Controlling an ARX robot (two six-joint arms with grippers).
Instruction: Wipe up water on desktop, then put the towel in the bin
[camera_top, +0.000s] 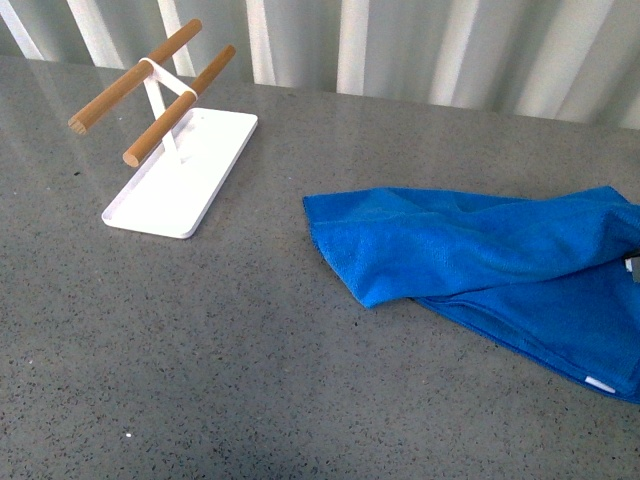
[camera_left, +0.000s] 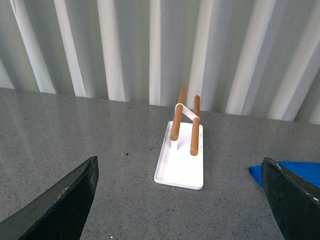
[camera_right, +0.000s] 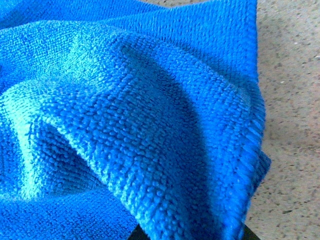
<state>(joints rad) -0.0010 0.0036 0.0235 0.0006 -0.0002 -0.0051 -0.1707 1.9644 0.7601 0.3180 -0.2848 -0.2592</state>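
- The left end effector hangs open above the desk with its dark jaws wide apart, holding nothing.
- Only dark slivers of the right end effector show under a raised fold of the towel. I cannot tell whether it is closed on the cloth.
- The towel lies rumpled on the right of the desk, partly doubled over itself. It is bright blue looped microfibre, soft and thick, with a stitched hem.
- The desk is dark grey, speckled and faintly glossy like stone. No puddle shows on it, so the wiping may be under way or done; I cannot say which.
- No bin is in view, and putting the towel away remains.
- Far left stands a white tray, flat with rounded corners, carrying two round wooden rods on a white stand.
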